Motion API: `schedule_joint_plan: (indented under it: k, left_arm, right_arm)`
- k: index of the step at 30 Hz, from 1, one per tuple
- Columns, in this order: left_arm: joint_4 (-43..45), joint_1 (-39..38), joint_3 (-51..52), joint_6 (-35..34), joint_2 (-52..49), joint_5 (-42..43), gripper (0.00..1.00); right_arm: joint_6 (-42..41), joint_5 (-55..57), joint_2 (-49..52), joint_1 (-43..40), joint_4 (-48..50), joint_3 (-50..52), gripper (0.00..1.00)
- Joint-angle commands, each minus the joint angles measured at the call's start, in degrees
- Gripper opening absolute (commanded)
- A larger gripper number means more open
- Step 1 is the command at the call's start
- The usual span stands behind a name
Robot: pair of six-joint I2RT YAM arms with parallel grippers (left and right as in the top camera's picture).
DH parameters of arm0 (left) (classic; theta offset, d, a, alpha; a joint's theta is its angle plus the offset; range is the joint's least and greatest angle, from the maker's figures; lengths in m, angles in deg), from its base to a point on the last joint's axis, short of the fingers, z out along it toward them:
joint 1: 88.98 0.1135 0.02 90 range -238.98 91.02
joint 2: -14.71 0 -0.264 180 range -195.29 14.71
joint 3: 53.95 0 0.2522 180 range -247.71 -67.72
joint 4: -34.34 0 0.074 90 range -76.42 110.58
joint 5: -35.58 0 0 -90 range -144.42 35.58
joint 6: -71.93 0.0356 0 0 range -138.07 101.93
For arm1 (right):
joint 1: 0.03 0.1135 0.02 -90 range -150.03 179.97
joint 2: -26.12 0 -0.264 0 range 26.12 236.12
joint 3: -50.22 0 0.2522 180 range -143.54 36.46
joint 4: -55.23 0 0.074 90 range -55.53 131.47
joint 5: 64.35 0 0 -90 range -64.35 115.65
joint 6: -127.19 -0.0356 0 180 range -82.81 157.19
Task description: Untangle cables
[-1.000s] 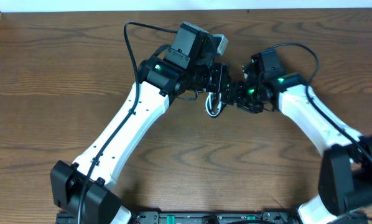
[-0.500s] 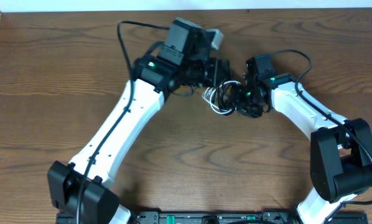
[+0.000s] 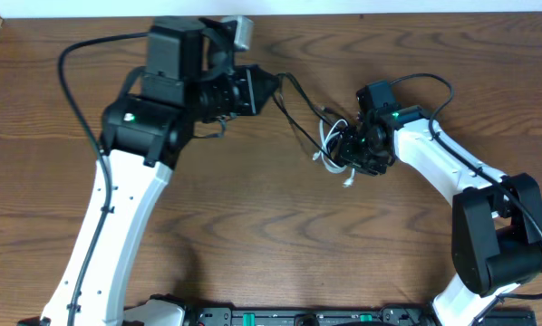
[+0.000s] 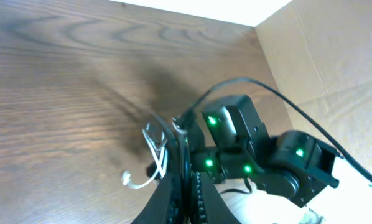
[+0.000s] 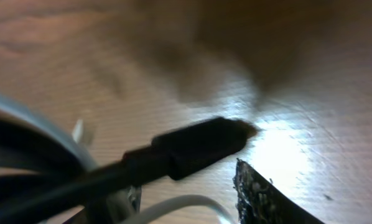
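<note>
The cables [image 3: 333, 143] are a small tangle of black cords and a white one at my right gripper [image 3: 347, 150], which is part open around the bundle. My left gripper [image 3: 269, 89] is shut on black cord [image 3: 298, 104] that runs in several strands from its jaws to the tangle. The white cord's plug [image 3: 348, 181] hangs loose below the tangle. In the left wrist view the jaws [image 4: 187, 194] pinch the black cord, with the white cord [image 4: 153, 163] beyond. In the right wrist view a black plug [image 5: 198, 146] and the white cord [image 5: 186, 205] lie between the fingers [image 5: 186, 194].
The wooden table [image 3: 253, 217] has a white wall edge along the back [image 3: 343, 7]. The right arm [image 3: 443, 158] reaches in from the lower right, the left arm [image 3: 117, 199] from the lower left. A cardboard panel [image 4: 335, 56] stands at the left edge of the table.
My left arm has swung left and back, pulling a black cord out taut from the tangle. The right gripper has stayed in place with the bundle, and the white plug end has dropped loose.
</note>
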Motion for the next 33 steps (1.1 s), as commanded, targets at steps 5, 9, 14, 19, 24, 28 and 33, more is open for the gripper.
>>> schedule_joint_plan:
  k: [5,9,14,19,24,28,33]
  left_arm:
    - [-0.42,4.70,-0.74,0.07,4.00,-0.15,0.08]
    - [-1.68,5.07,-0.74,0.46,4.02,-0.24,0.07]
    - [-5.66,3.96,0.17,1.95,2.93,-0.59,0.07]
    - [-6.97,1.03,2.62,3.96,-0.39,-0.57,0.07]
    - [-6.91,-3.89,3.26,8.11,-8.09,-0.61,0.17]
    - [-7.10,-6.69,3.26,9.07,-16.04,-3.02,0.41]
    - [-7.10,-8.83,3.26,9.51,-23.15,-4.98,0.41]
  right_arm:
    - [2.36,9.53,0.61,-1.22,-4.90,0.85,0.42]
    - [5.20,3.19,0.50,-3.56,-4.28,0.83,0.42]
    - [10.40,-7.30,-0.94,-5.66,-1.09,0.76,0.46]
    - [10.56,-10.23,-5.92,-8.02,-0.48,0.72,0.49]
    - [11.93,-10.47,-14.19,-11.65,-1.68,0.72,0.58]
    - [13.11,-9.81,-19.65,-15.04,-4.48,0.74,0.64]
    - [14.36,-8.28,-20.24,-16.06,-6.64,0.74,0.65]
